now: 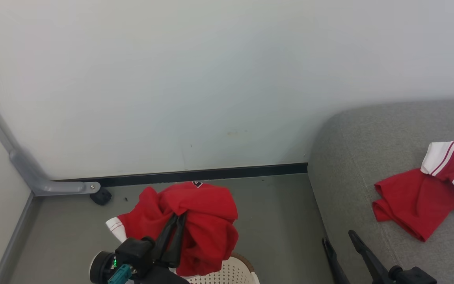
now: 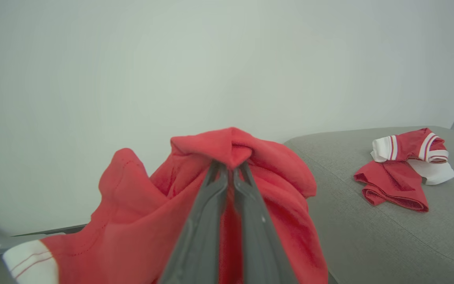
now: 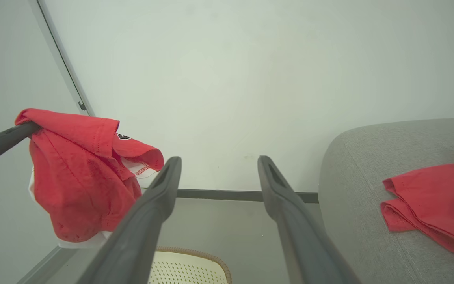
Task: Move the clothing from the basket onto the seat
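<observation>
Clothing, first entry: a red garment point(image 1: 207, 221) with a white striped cuff, bunched up and hanging from the left gripper point(image 1: 179, 216). That gripper's two dark fingers were pressed together on a fold of the cloth. The garment hung in the air at the near left, above and clear of the basket point(image 1: 231, 274).

Basket: cream, perforated, brown ribbed rim, standing on the grey floor point(image 1: 282, 221) at the nearest edge of the scene. Only part of its inside could be seen.

Right gripper point(image 1: 338, 236): at the near right, by the seat's near-left edge, fingers spread wide apart with nothing between them.

Seat point(image 1: 369, 138): a grey fabric cushion with a rounded corner, on the right, reaching back to the wall.

Clothing, second entry: a second red garment point(image 1: 412, 205) with white striped trim, lying crumpled on the seat towards the right, well apart from both grippers.

Far left: a grey metal frame leg point(image 1: 53, 185) on a black caster point(image 1: 101, 196), resting on the floor.

Farthest: a black skirting strip point(image 1: 211, 173) and, above it, a plain pale wall point(image 1: 211, 79).
</observation>
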